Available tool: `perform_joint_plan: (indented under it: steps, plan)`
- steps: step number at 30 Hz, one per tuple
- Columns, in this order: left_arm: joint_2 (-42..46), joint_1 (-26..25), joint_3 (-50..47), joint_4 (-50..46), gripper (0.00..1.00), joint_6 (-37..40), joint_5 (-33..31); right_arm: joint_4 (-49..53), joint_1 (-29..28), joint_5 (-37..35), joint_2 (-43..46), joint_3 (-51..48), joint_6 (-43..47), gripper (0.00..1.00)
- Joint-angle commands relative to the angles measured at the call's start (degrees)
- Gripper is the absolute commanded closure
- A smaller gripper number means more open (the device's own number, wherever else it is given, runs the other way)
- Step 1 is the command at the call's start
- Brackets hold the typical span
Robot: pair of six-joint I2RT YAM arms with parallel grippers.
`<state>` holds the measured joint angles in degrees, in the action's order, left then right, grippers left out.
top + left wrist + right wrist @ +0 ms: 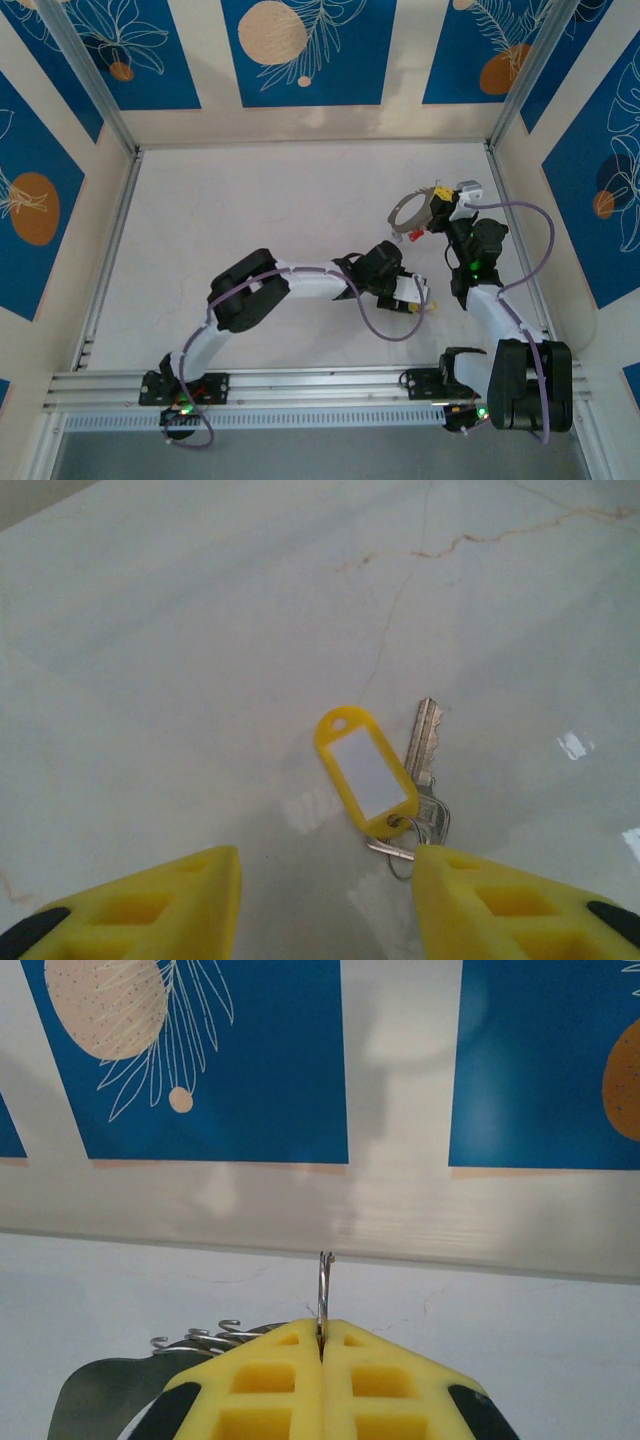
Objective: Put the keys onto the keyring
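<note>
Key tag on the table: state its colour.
The tag is yellow with a white insert; left wrist view.

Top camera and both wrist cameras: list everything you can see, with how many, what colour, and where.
keyring: one, grey metal, far right of the table, clamped in the right gripper
key: one, silver, flat on the table between the left fingers
yellow tag: one, joined to the key by a small ring
table: one, white, faintly veined
wall panels: several, blue with leaf print, around the table
rail: one, silver, near edge
left gripper: yellow fingers, open over the key
right gripper: yellow fingers, shut on the keyring
</note>
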<state>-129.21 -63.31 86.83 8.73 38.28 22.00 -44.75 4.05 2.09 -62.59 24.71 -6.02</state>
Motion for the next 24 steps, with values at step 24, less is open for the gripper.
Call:
perform_joint_plan:
  steps: [24]
  plan:
    - [-5.1, -2.8, 12.1, -18.9, 0.69, 4.1, -4.6, -4.6, 4.3, 2.7, 4.4, -0.6, -1.3, 1.00]
